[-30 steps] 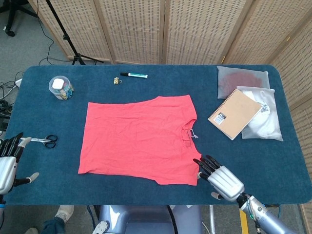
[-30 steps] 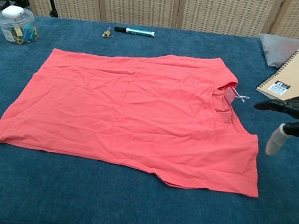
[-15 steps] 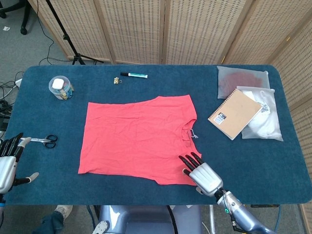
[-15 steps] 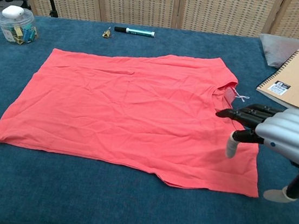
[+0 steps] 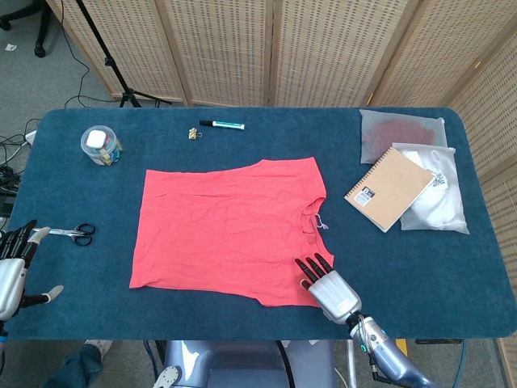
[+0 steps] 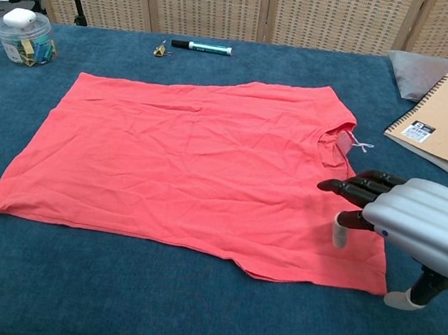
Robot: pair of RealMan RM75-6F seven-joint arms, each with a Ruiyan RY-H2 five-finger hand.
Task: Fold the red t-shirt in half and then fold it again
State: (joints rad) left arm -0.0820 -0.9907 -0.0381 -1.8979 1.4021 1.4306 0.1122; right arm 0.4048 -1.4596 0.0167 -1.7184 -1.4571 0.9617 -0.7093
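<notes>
The red t-shirt (image 5: 230, 228) (image 6: 200, 164) lies flat and spread out on the blue table, its neck opening toward the right. My right hand (image 5: 329, 288) (image 6: 413, 223) is over the shirt's near right corner, fingers stretched out and apart, holding nothing. Whether its fingertips touch the cloth is unclear. At the table's left front edge my left hand (image 5: 14, 267) is open and holds nothing; the chest view does not show it.
Scissors (image 5: 75, 234) lie left of the shirt. A jar (image 5: 101, 145) (image 6: 25, 37), a binder clip (image 5: 193, 132) and a marker (image 5: 222, 124) (image 6: 201, 47) sit at the back. A spiral notebook (image 5: 388, 188) (image 6: 447, 117) and plastic bags (image 5: 428, 190) lie to the right.
My right hand has moved left from beside the shirt to over its near right corner. The left hand and the shirt have not moved.
</notes>
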